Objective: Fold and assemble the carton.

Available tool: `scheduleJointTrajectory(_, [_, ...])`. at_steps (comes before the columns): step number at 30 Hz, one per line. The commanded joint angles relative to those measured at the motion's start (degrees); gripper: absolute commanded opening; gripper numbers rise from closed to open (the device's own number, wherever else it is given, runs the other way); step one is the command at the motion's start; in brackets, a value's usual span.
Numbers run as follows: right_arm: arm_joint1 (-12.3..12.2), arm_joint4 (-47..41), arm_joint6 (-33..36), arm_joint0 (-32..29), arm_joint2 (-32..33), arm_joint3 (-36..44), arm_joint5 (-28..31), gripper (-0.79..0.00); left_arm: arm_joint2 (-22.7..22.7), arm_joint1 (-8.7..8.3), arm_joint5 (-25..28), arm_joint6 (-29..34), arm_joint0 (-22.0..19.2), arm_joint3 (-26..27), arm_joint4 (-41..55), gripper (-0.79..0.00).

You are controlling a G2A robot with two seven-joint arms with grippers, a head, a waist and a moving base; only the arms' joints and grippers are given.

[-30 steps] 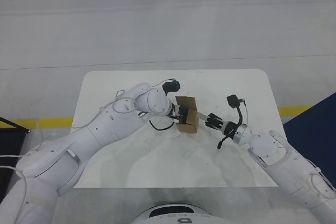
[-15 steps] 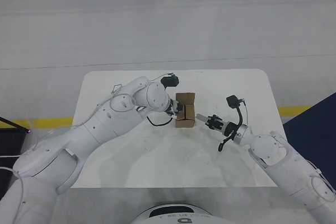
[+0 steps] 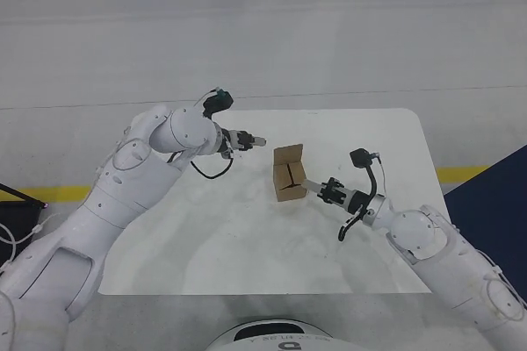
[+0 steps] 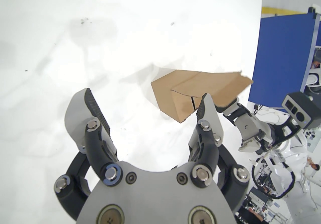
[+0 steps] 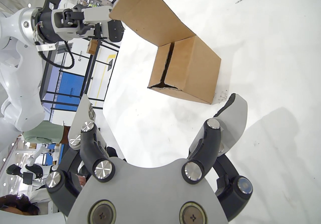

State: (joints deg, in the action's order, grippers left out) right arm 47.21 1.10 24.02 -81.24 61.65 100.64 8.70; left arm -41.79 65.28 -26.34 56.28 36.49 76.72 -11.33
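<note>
While the carton (image 3: pixel 289 172) is sitting a little right of the middle of the white table (image 3: pixel 202 246), the two arms are flanking it, one on each side.

The left gripper (image 3: pixel 256 140) is hanging over the table on the robot's left of the carton and a bit farther out, clearly apart from it. From its own wrist camera the left gripper (image 4: pixel 146 93) is showing both fingers spread wide, gripping nothing, and pointing toward the brown carton (image 4: pixel 200 84) beyond them.

The right gripper (image 3: pixel 312 185) is sitting right up against the carton's right side in the top view; I cannot tell whether it is actually touching. Its wrist camera is showing the right gripper (image 5: pixel 159 98) with fingers parted too, and the carton (image 5: pixel 185 69) standing just past the fingertips rather than between them. One fingertip (image 5: pixel 232 99) is lying just beside the carton's lower corner.

On the carton's top face, two flaps are meeting along a dark slit, not quite flush. One long flap is sticking out from the far end, unfolded and angled up off the table.

Behind the carton, the right wrist view is catching the left gripper (image 5: pixel 100 19) facing back this way. A blue panel (image 4: pixel 281 59) is standing past the table's edge.
</note>
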Motion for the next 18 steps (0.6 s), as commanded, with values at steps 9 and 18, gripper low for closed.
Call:
scheduleJointTrajectory(9, [1.99, -1.76, 5.53, 5.15, -4.45, -3.25, -0.84, 0.0, 6.21, 3.88, -2.44, -1.27, -3.46, -4.77, 0.48, 0.0])
scheduleJointTrajectory(18, [4.14, -4.2, 6.5, 9.43, -7.74, -9.07, 1.52, -0.018, 11.6, 8.76, -0.28, -3.64, -6.31, -11.25, 2.92, 0.0])
